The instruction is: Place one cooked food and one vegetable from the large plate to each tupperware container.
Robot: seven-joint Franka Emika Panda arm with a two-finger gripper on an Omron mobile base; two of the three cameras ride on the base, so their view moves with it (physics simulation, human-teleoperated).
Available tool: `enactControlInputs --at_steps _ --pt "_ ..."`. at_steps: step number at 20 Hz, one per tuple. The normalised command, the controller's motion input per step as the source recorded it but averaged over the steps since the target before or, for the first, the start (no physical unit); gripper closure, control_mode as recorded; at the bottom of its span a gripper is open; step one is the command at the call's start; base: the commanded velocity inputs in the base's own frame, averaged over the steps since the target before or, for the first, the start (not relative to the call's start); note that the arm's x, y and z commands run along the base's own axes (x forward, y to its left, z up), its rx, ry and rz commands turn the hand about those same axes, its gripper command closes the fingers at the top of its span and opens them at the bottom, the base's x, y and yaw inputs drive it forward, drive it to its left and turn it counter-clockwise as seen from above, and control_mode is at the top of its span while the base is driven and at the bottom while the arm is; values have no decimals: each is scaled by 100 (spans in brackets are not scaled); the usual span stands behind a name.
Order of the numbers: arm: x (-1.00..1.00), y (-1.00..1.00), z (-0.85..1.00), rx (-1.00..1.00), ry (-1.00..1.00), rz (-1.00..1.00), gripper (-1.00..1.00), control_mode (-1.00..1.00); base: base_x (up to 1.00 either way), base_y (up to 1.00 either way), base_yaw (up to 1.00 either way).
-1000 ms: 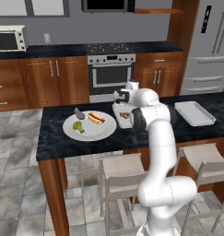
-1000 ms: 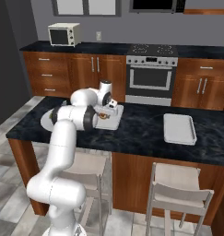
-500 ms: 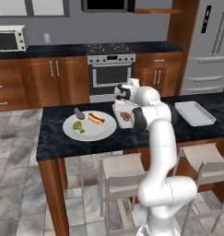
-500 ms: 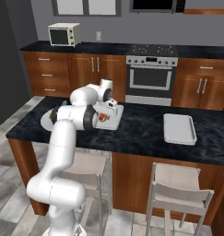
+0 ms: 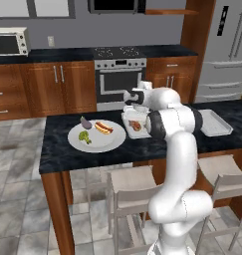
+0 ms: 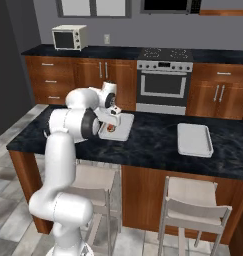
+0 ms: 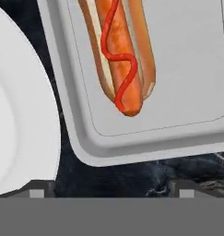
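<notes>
Right, my gripper hangs over the near tupperware tray on the dark island counter. Fingertips sit at the far bottom corners of the hand view, wide apart, nothing between them: claw spread, empty.

Hot dog lies flat inside that tray, bun with a red sauce squiggle along the sausage. In the hand view its long axis runs top to bottom, tilted slightly, rounded end pointing at the tray's near rim and stopping just short of it. It sits toward the tray's left half. From the right base view I see it as a small reddish patch in the tray, under the hand.

Large plate is just beside the tray, not touching; its edge shows at hand-view left. On it: a second hot dog, broccoli, eggplant.

Second tray is well apart along the counter, near the other end.
</notes>
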Motion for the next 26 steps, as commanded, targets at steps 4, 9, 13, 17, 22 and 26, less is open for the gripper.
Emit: enactControlInputs --at_steps 4,9,13,17,22,26 --pt "-84 94 9 0 -19 0 -100 -100 0 0 0" --pt "-50 97 46 0 -11 11 -100 -100 0 0 0" --pt "-7 82 76 0 0 32 -100 -100 0 0 0" --pt "1 95 1 0 3 30 -100 -100 0 0 0" --pt "7 66 0 -3 0 25 -100 -100 0 0 0" --pt "37 44 -20 0 0 10 -100 -100 0 0 0"
